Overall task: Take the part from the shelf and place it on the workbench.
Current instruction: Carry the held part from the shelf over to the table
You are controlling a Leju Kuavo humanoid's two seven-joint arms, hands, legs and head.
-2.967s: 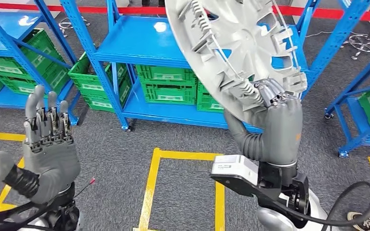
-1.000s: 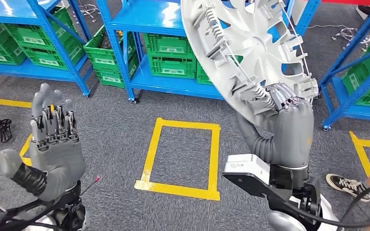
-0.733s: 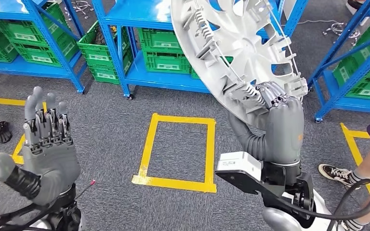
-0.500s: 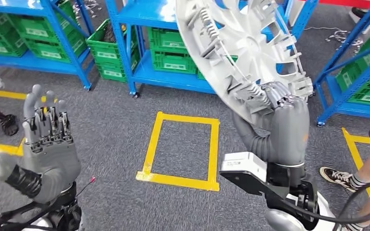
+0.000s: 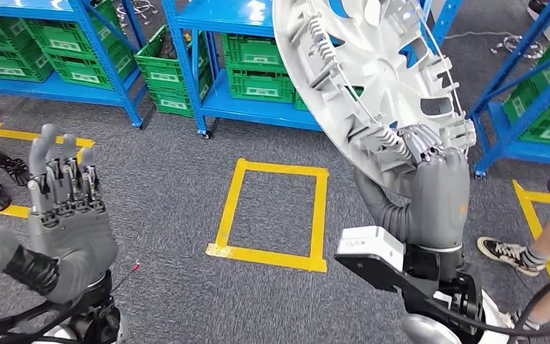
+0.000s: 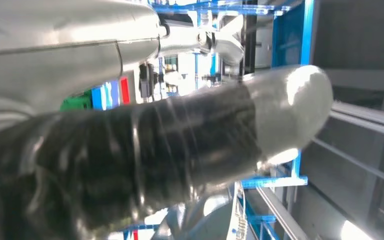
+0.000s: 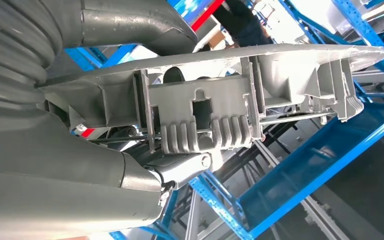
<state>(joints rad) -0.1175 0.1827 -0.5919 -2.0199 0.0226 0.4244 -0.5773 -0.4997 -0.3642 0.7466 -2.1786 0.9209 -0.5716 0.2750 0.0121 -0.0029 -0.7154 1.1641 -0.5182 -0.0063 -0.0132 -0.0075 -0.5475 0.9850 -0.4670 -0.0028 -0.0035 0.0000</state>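
A: Change since earlier? The whole view has shifted, shelving sits a bit differently in frame, so the camera moved; both hands look the same as before.

B: Right hand (image 5: 430, 183)?

A: Raised, fingers clamped on the lower rim of the wheel cover (image 5: 369, 75). The cover stands above the hand, tilted, ribbed back side toward the camera. In the right wrist view the rim (image 7: 215, 100) lies right across the fingers.

B: Left hand (image 5: 64, 215)?

A: Up, palm toward the head camera, fingers straight and apart, holding nothing, well apart from the cover.

B: Room?

A: Blue shelves (image 5: 208, 57) with green crates (image 5: 258, 68) beyond the hands. Yellow floor square (image 5: 276, 215) between the hands, grey carpet around it. A person's shoe (image 5: 508, 254) just beside the right arm.
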